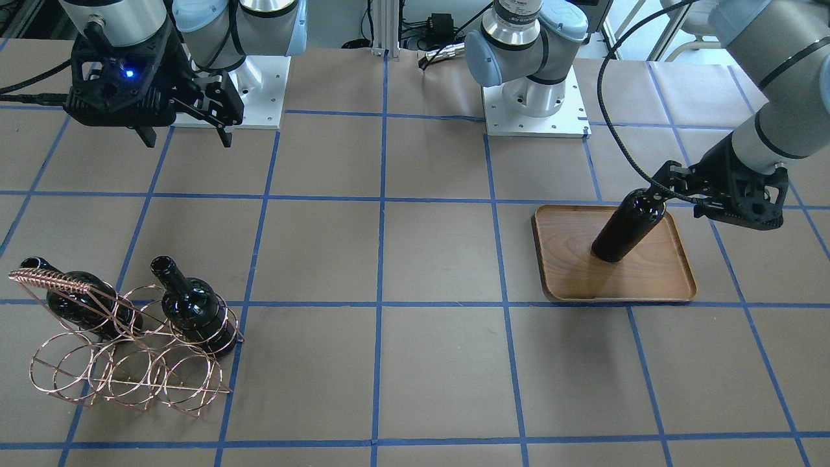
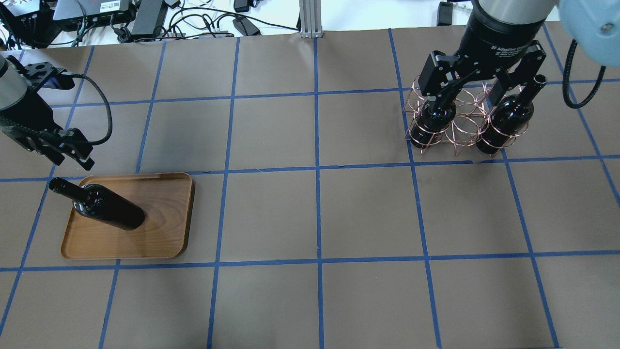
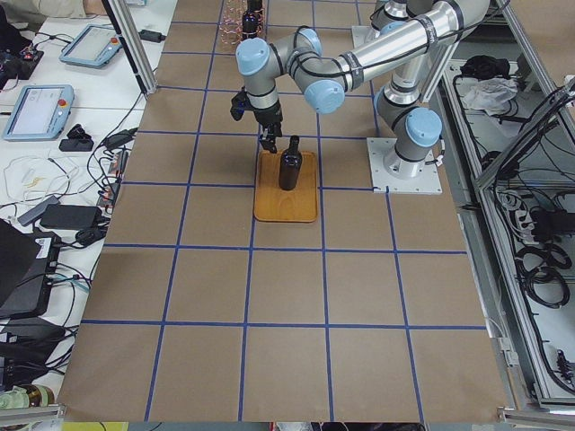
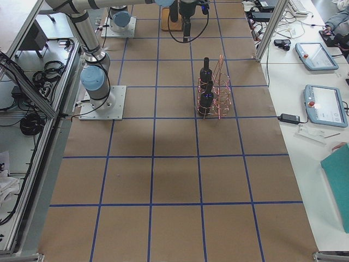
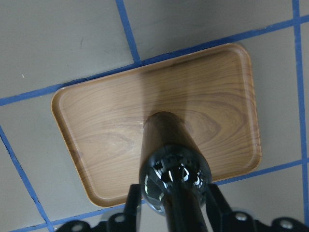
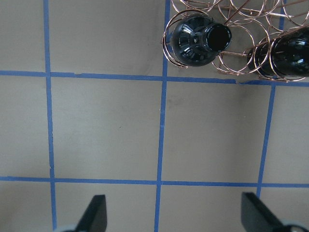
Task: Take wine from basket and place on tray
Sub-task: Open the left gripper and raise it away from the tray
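One black wine bottle (image 1: 629, 224) stands upright on the brown wooden tray (image 1: 648, 279), also shown in the overhead view (image 2: 109, 208). My left gripper (image 1: 661, 185) is at the bottle's top. In the left wrist view (image 5: 176, 208) its fingers (image 5: 133, 205) stand open on either side of the neck, with a gap. Two more bottles (image 2: 433, 121) (image 2: 508, 121) stand in the copper wire basket (image 2: 460, 121). My right gripper (image 2: 477, 92) hovers open and empty above bare table near the basket; its wrist view shows the bottles (image 6: 198, 41) and rings (image 6: 241, 19).
The table is brown paper with a blue tape grid. The basket's middle ring (image 1: 130, 363) holds no bottle. The arm bases (image 1: 535, 104) stand at the table's robot side. Cables and tablets (image 3: 36, 108) lie on a side bench beyond the table edge.
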Controlling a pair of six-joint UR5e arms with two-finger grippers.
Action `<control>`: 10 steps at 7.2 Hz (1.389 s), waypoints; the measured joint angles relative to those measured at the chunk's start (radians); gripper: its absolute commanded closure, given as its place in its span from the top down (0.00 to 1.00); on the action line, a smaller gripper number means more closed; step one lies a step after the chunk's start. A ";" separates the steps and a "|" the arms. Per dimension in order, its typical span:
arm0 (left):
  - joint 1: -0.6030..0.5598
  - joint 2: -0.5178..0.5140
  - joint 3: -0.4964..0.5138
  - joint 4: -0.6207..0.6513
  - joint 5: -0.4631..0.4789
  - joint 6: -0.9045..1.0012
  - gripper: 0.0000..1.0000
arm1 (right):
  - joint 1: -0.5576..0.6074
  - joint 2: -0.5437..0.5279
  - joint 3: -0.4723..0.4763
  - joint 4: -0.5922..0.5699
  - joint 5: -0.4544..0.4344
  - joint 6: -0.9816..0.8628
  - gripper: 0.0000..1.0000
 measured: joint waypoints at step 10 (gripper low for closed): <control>-0.443 0.141 0.082 -0.035 -0.058 -0.504 1.00 | 0.000 0.000 0.000 0.000 0.000 0.000 0.99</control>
